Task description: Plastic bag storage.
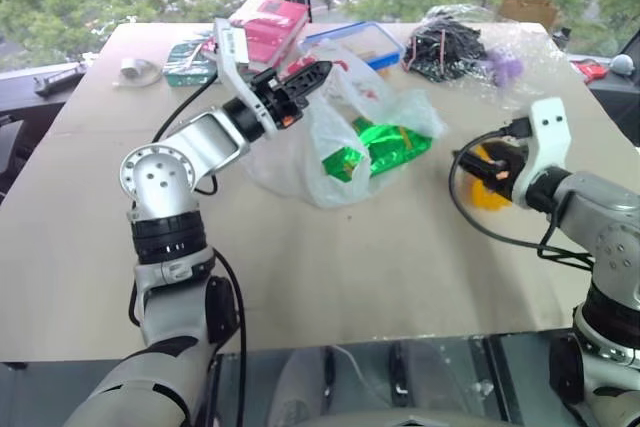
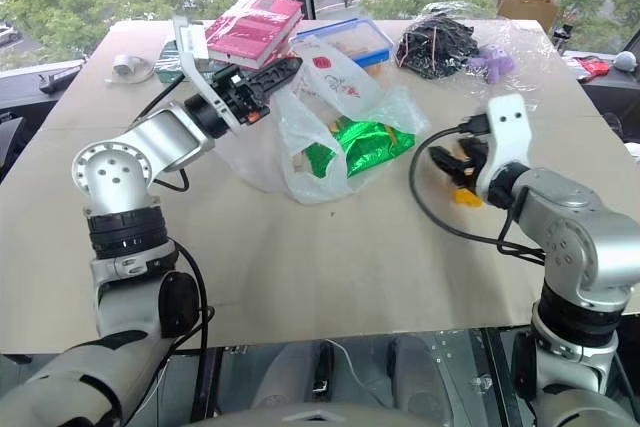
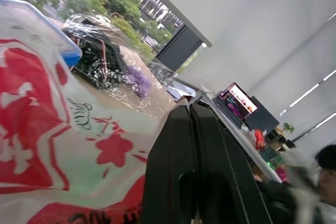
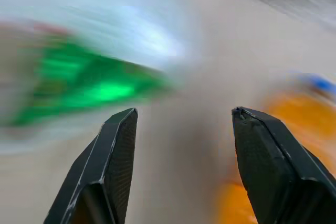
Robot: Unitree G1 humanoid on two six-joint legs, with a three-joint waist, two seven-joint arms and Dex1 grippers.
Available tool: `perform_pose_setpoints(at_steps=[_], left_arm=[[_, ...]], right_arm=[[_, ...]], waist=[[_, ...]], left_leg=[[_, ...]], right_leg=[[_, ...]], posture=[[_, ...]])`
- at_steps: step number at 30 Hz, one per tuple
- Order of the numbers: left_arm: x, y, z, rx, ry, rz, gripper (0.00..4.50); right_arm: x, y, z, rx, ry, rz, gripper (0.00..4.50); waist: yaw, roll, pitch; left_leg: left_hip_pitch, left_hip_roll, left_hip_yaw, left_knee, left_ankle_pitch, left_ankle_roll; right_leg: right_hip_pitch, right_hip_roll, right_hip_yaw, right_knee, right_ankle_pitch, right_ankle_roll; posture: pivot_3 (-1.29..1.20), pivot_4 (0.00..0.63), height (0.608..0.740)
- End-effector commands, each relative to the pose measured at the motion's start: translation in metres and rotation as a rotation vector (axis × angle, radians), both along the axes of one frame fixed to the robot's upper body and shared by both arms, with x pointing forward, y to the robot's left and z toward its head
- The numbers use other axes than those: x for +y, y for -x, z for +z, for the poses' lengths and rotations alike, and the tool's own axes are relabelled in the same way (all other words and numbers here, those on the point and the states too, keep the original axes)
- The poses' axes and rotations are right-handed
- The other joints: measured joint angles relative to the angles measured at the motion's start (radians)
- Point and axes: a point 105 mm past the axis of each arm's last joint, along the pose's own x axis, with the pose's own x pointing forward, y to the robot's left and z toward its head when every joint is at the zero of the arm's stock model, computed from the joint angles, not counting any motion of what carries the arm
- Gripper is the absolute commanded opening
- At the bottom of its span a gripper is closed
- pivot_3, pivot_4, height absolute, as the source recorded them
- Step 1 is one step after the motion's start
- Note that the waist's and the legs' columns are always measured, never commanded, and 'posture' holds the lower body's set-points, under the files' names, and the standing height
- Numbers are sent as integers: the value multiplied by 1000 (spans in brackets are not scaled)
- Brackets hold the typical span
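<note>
Tabletop (image 1: pixel 330 277): translucent white plastic bag (image 1: pixel 330 162)

The plastic bag (image 1: pixel 330 132) is seen as thin, translucent, crinkled film with a soft sheen. A glossy green foil packet (image 1: pixel 375 147) is shown through it. The table (image 1: pixel 330 277) is covered in matt tan board (smooth, cardboard-like). Textured matt black pads are seen on the right gripper (image 4: pixel 181 161).
</note>
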Motion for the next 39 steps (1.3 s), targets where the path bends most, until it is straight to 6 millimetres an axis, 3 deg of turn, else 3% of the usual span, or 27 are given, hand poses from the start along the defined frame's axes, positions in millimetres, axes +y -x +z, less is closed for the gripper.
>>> perform_pose_setpoints(at_steps=[1,6,9,14,19,21,25,28,31,35,39], left_arm=[[0,5,14,-57,-4,-14,0],[1,5,14,-55,-7,-12,0],[1,5,14,-54,-6,-14,0],[-2,5,15,-52,-1,-22,0],[-4,6,15,-50,6,-31,0],[-4,6,15,-49,10,-33,0],[-3,6,15,-48,21,-28,0],[-3,7,15,-47,23,-24,0],[-2,7,14,-45,24,-20,0],[-2,7,14,-44,26,-17,0],[-1,7,14,-43,27,-13,0]], right_arm=[[-18,-6,-11,36,146,-111,2863],[-43,-26,-19,78,86,-352,4453],[-49,-39,-23,116,28,-459,4453],[-26,-66,-31,284,-256,-490,4453],[-6,-82,-37,408,-235,-485,4453],[-5,-85,-49,451,-156,-505,4453],[3,-83,-77,507,63,-470,4453],[3,-81,-88,521,132,-448,4453],[-3,-77,-96,526,192,-429,3676],[-20,-71,-85,446,273,-392,3422],[-40,-49,-64,375,292,-340,3401]], waist=[[4,0,0],[5,-1,0],[0,-1,0],[-3,0,0],[3,0,0],[3,0,0],[-4,1,0],[-2,0,0],[1,-1,-1],[14,-1,-1],[38,-1,-1]], left_leg=[[0,0,0,0,0,0],[-1,-2,1,2,1,-1],[-1,-2,1,2,2,-4],[0,-1,2,2,3,-4],[-2,-1,2,1,3,-4],[-2,-2,3,1,2,-4],[-2,-2,4,-1,3,-4],[-1,-2,3,-1,3,-4],[0,-2,2,-1,3,-4],[0,-2,-2,1,2,-4],[-2,-3,-6,1,2,-4]], right_leg=[[0,-1,0,0,0,0],[0,-2,1,1,0,0],[0,-1,1,1,0,0],[-1,0,2,2,0,0],[-2,-1,2,1,0,0],[-2,-2,2,0,0,0],[-3,-1,3,0,0,0],[-3,-1,3,1,0,0],[-1,-2,2,1,0,0],[2,-3,-2,0,0,0],[4,-3,-6,-4,0,0]], posture=[[0,150,740],[0,150,740],[0,150,740],[0,150,740],[0,150,740],[0,150,740],[0,150,740],[0,150,740],[0,150,740],[0,150,740],[0,150,740]])
